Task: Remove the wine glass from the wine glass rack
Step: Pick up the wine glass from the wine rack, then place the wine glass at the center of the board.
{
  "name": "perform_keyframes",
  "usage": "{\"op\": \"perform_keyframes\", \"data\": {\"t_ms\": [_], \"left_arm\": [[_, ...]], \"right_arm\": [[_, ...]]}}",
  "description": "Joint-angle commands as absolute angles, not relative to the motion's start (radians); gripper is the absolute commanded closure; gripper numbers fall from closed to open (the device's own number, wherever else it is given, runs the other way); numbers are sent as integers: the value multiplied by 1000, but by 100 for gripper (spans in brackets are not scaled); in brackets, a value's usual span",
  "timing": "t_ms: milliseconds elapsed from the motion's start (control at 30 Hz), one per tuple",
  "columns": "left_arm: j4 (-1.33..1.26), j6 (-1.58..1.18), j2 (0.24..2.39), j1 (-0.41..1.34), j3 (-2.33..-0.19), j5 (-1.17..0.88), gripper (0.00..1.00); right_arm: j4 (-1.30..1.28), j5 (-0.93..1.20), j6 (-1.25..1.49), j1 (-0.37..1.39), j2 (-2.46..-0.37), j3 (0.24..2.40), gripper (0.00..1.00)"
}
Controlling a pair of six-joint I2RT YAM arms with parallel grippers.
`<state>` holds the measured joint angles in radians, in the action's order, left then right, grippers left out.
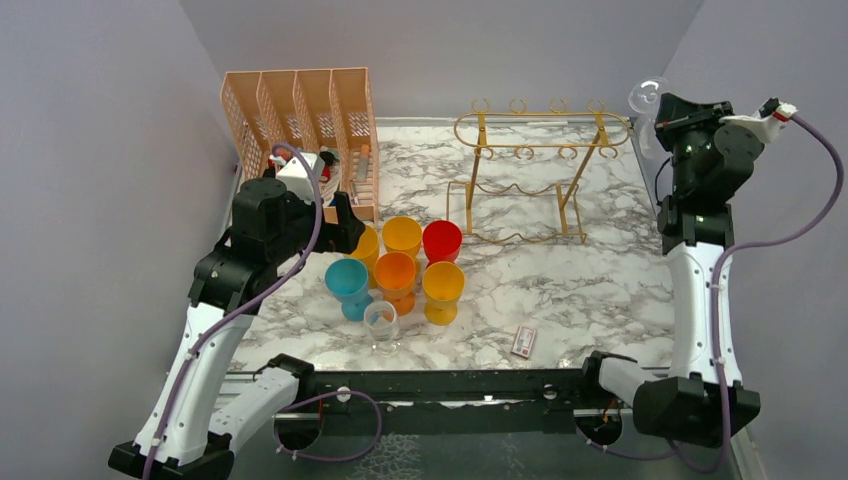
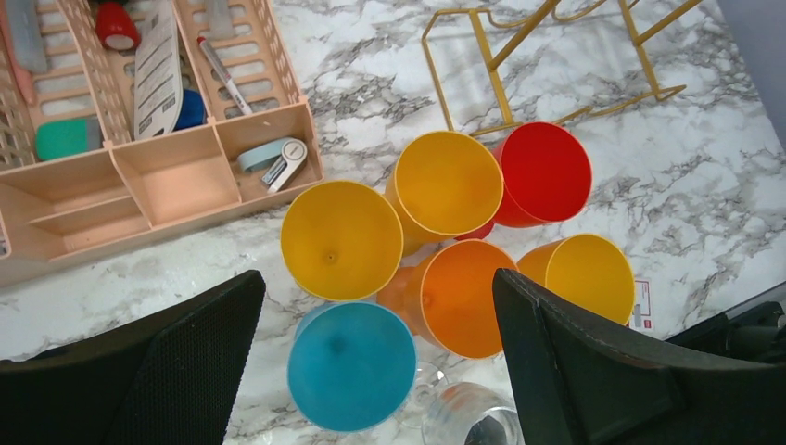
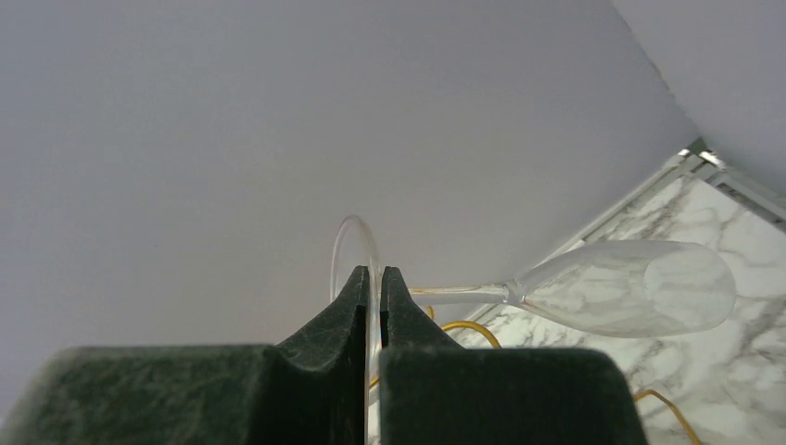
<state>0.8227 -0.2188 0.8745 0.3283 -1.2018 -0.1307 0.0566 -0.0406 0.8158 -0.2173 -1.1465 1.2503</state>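
From above, your right gripper (image 1: 662, 112) holds the clear stemmed wine glass (image 1: 646, 100) just off the right end of the gold wire wine glass rack (image 1: 540, 120), its long axis roughly upright with the foot uppermost. Removal looks done, so next carry it clear and set it down. In the left wrist view, your left gripper (image 2: 378, 278) gapes empty above coloured plastic cups (image 2: 445, 185). In the right wrist view, the jaws pinch the foot disc, with the stem running right.

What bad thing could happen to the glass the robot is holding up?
1. The right jaws pinch only the thin foot of the wine glass, and it sticks out sideways, so it might twist loose, fall and break.
2. It hangs beside the right end of the wine glass rack, so a careless swing could knock it against the gold wire.
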Motion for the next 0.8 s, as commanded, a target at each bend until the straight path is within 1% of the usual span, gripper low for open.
{"op": "perform_keyframes", "data": {"t_ms": [0,233,300,367,467,600,667,767], "left_arm": [[720,-174,828,324,-1184,-184,1],[622,-231,831,325,-1174,-233,1],[585,-253,837,324,-1177,-246,1],[551,-286,854,324,-1188,-260,1],[524,-336,889,324,-1194,-357,2],[456,-413,893,325,-1148,-456,3],[452,-435,888,324,-1140,-516,3],[446,-479,873,325,-1113,-537,4]], "right_arm": [[-45,-134,705,-221,-1041,1205,99],[-238,-163,686,-221,-821,1090,99],[-300,-132,669,-221,-782,1078,99],[-427,-80,662,-221,-757,1099,99],[-601,59,658,-221,-687,1121,99],[-655,281,632,-222,-511,1026,99],[-704,394,608,-221,-502,1024,99],[-789,532,579,-221,-539,1032,99]]}}
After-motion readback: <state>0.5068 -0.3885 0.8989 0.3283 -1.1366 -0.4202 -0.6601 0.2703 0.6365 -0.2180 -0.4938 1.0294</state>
